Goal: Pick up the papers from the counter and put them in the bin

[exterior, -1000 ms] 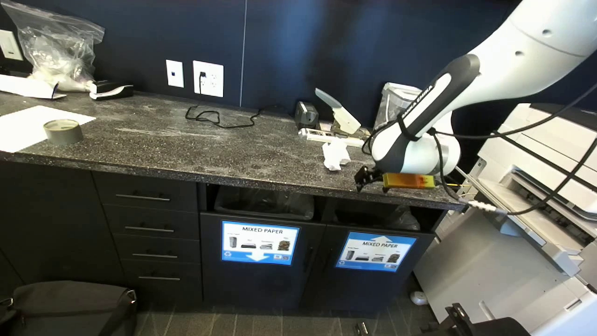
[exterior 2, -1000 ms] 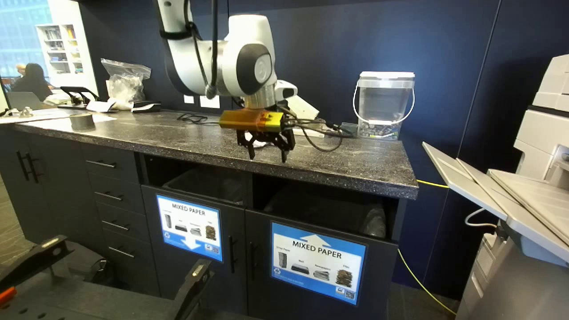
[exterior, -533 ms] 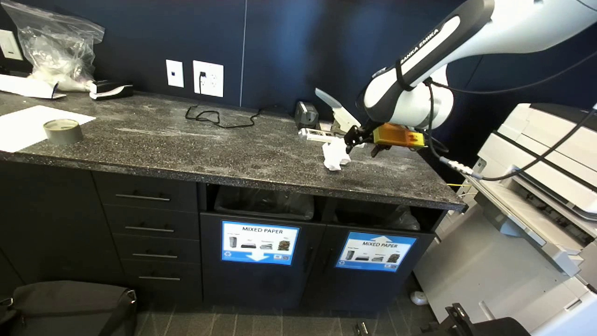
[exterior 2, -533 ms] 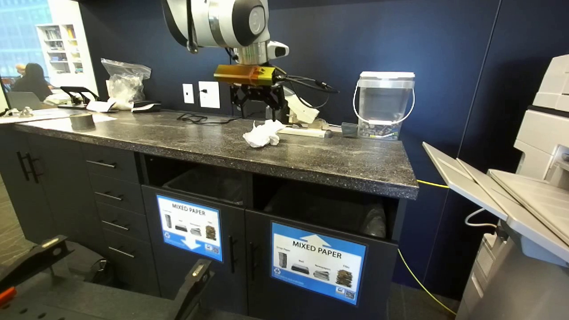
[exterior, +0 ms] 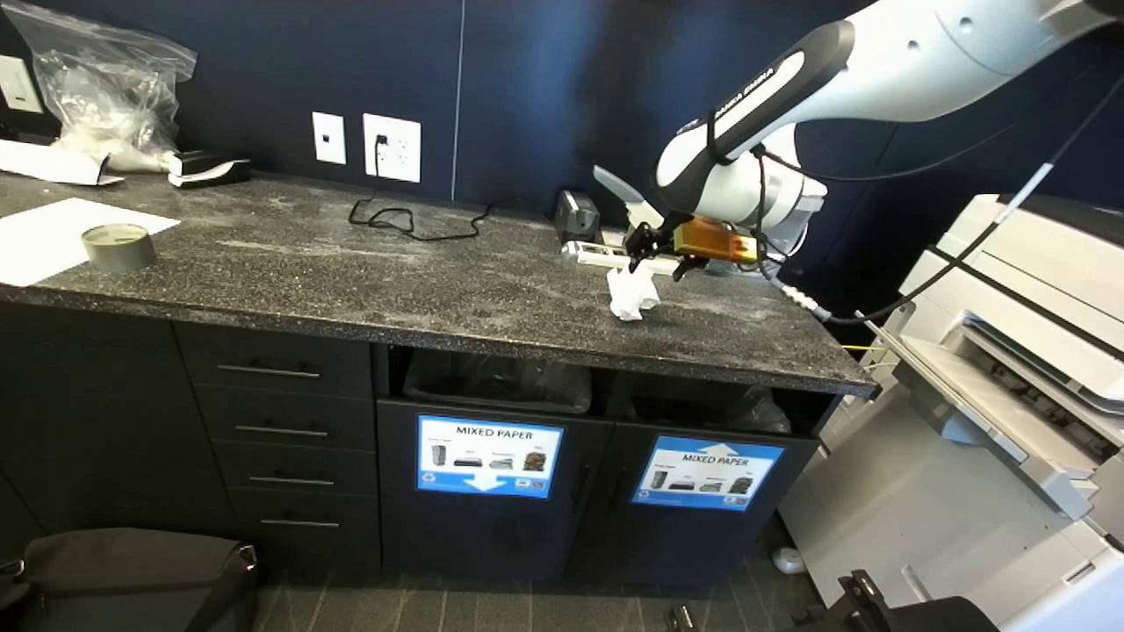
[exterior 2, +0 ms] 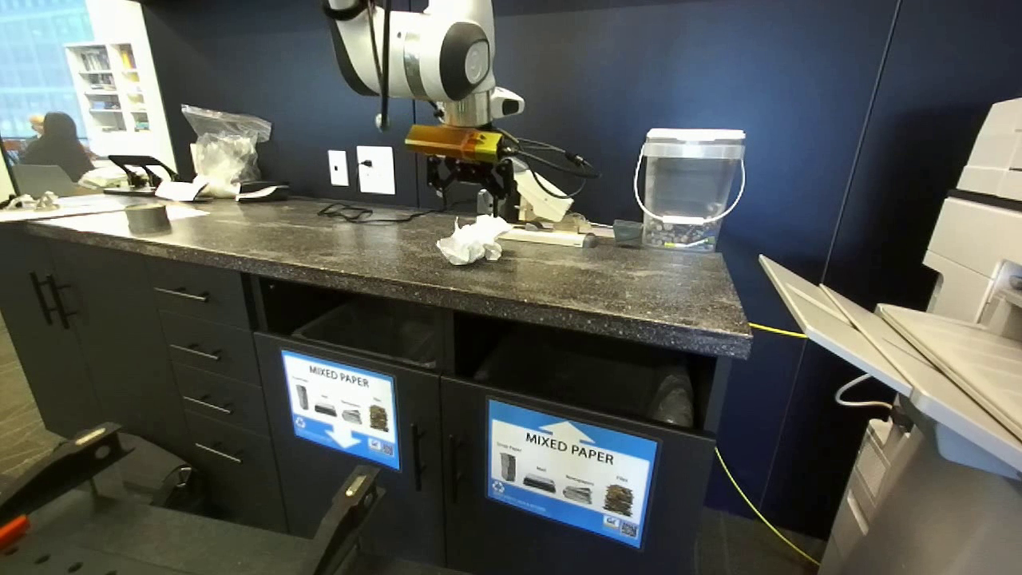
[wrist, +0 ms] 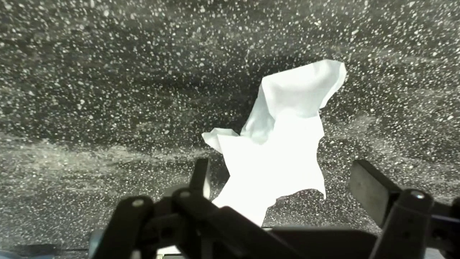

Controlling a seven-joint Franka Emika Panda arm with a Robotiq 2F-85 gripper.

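Hanging over the counter (exterior: pixel 492 298), the gripper (wrist: pixel 283 181) is held with its fingers (wrist: pixel 370 189) spread wide; nothing is gripped. The crumpled paper (exterior 2: pixel 471 242) is seen on the counter, just below the fingers. In the wrist view it is framed between them, its lower part partly covered by the gripper's linkage. It is not touched by either finger. Toward the wall (exterior: pixel 544 88), close to the paper, a white device (exterior: pixel 593 254) is seen with its arm raised, a black box (exterior: pixel 575 217) set beside it. Under the counter two bins (exterior: pixel 483 544) are fitted side by side, each fronted by a MIXED PAPER sign (exterior: pixel 489 432): one printed with an arrow pointed down, one with an arrow pointed up. Slots are seen above both fronts, with clear liner (exterior: pixel 764 411) shown inside. At the counter end away from the printer (exterior: pixel 948 456), a tape roll (exterior: pixel 120 252) is placed at the edge of a white sheet (exterior: pixel 48 235), near a clear bag (exterior: pixel 114 105). A lidded bucket (exterior 2: pixel 693 188) is seen near the wall in an exterior view.
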